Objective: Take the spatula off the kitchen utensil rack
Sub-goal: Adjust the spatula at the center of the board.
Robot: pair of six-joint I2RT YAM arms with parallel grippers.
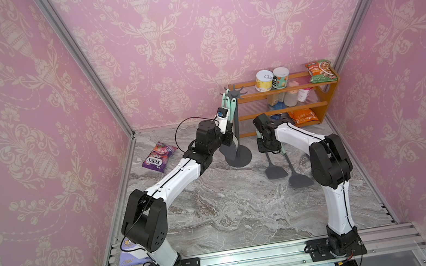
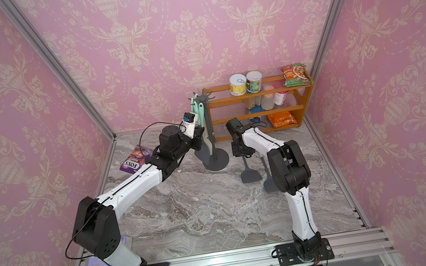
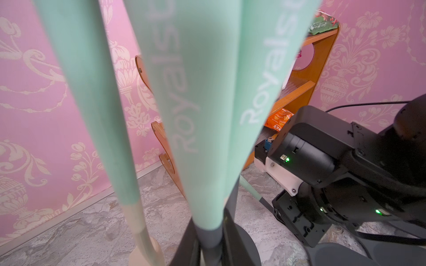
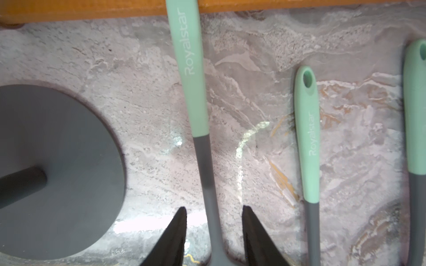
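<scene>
Right wrist view has the spatula (image 4: 198,129) lying flat on the marble table (image 4: 345,115). It is off the utensil rack (image 4: 57,161), just beside the rack's round base, with another spatula (image 4: 307,138) lying near it. The right gripper (image 4: 214,208) hangs straight over its grey neck. Its fingers (image 4: 170,241) are parted with a gap showing on each side and touch nothing. That reads as a grip about to close, with the piece resting on its own weight. In both top views the rack stands upright mid-table, with more tools hanging from its hooks. The left gripper (image 3: 208,246) is closed tight on the neck of one hanging utensil (image 3: 182,103), probably to steady it or to lift it off its hook next.
</scene>
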